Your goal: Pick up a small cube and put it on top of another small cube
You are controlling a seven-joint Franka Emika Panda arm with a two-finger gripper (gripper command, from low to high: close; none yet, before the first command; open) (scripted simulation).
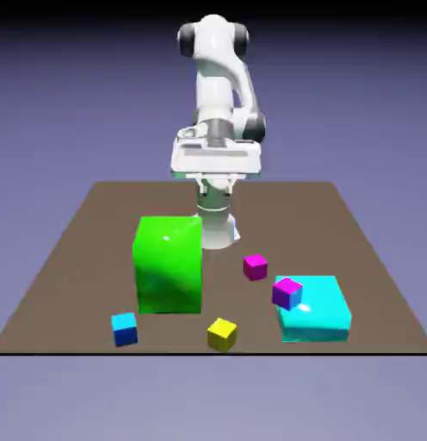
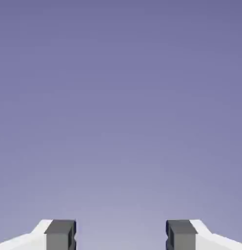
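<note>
in the exterior view, the small all-magenta cube (image 1: 256,267) sits on the brown worktop (image 1: 165,202), right of centre in the lower half. lower and further right, the small purple-violet cube with a magenta top (image 1: 287,294) is by the glossy cyan block (image 1: 312,308); whether they touch, i cannot tell. the grey-tipped fingers (image 2: 121,235) stand wide apart, nothing between them, at the hand view's bottom edge.

green block (image 1: 170,265) walling off the exterior view's left, passage between cubes
</note>
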